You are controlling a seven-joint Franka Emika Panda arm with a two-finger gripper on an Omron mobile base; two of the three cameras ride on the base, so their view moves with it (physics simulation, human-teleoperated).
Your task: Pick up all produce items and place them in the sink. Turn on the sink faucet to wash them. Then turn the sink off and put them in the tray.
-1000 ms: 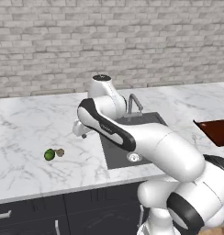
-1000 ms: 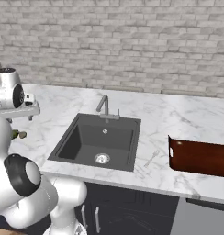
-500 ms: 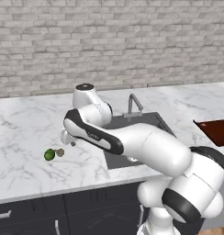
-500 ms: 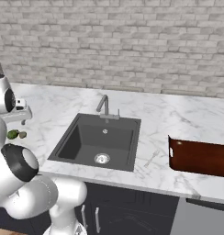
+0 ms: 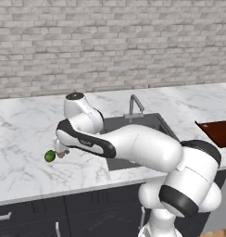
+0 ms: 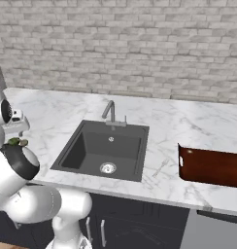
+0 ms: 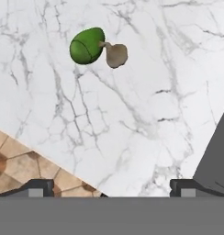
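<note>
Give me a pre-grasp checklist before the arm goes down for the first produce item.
1. Gripper open and empty: ok, fingertips stand wide apart with nothing between them.
2. Target in sight: ok, the green fruit lies on the counter ahead of the hand.
3. Target isolated: not ok, the tan-brown piece sits right against the fruit and may get nudged.
4. Gripper centred over the fruit: not ok, the fruit sits off to one side in the hand view.
5. Sink free to receive produce: ok, the basin holds nothing.
6. Faucet off: ok, no water visible.
</note>
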